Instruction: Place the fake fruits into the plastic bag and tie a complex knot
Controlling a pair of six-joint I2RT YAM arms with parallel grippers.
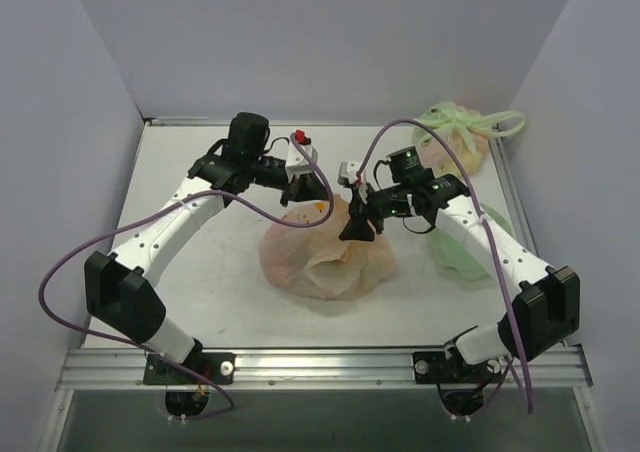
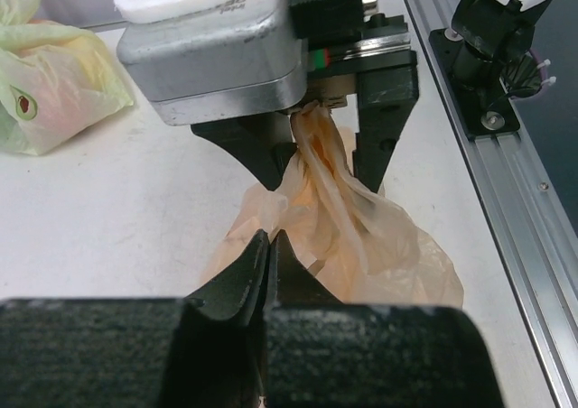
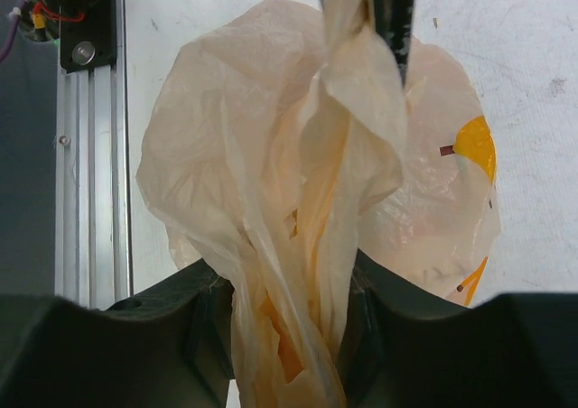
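Looking from above, you have walls (image 1: pixel 60 122) closing the table (image 1: pixel 200 262) on its left, back and right. An aluminium rail (image 1: pixel 320 367) runs along the near edge, where both arm bases are bolted. Your widest bare stretch of tabletop lies left of the plastic bag (image 1: pixel 325 257), around the left forearm, with a narrower strip between the bag and the rail. The right side is tighter. A light green film sheet (image 1: pixel 460 247) lies under the right forearm, and a pale green bag (image 1: pixel 455 137) with green handles sits at the back right corner, well apart from the peach one.

The plastic bag rests near the table's middle, its top film gathered upward into a strand. Your right gripper (image 2: pixel 322 187) hangs directly above it, fingers slanting shallowly down, jaws standing apart with that strand running up between them. Your left gripper (image 2: pixel 269 241) faces it from the other side, jaws pressed together, tips just beside the strand. Whether any film is pinched there, you cannot tell. A yellow banana print (image 3: pixel 474 146) shows on the bag's side.
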